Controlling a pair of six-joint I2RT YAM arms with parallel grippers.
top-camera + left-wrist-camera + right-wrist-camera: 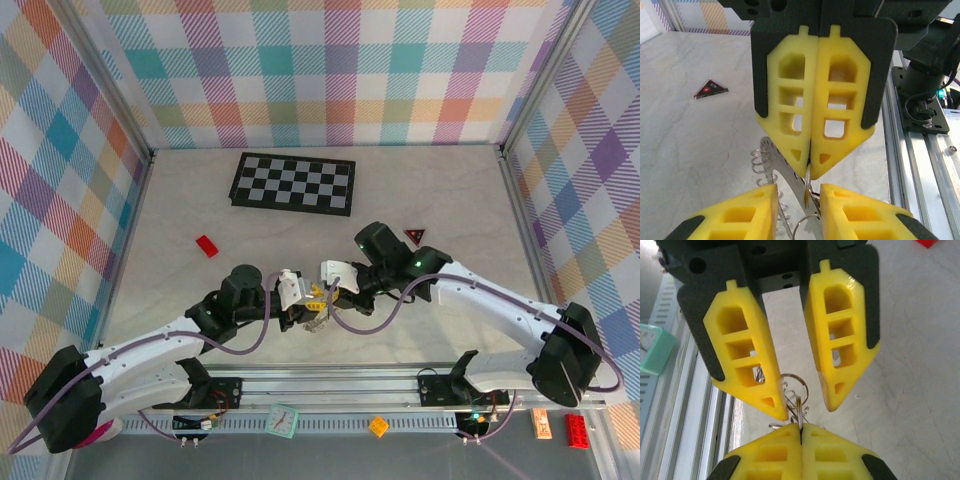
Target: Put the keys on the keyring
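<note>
The keyring, a flat grey metal band fringed with small wire loops, is held above the table between the two arms' tips. In the left wrist view the keyring runs down between the fingers of my left gripper, which stand apart around it. My right gripper points at it from above, shut on a thin silver piece seen edge-on. In the right wrist view my right gripper pinches that piece, and a wire loop shows between the open fingers of my left gripper. From above, my left gripper and right gripper meet tip to tip.
A black-and-white checkerboard lies at the back. A small red brick sits to the left and a red triangle to the right. The metal rail with a teal clock runs along the near edge.
</note>
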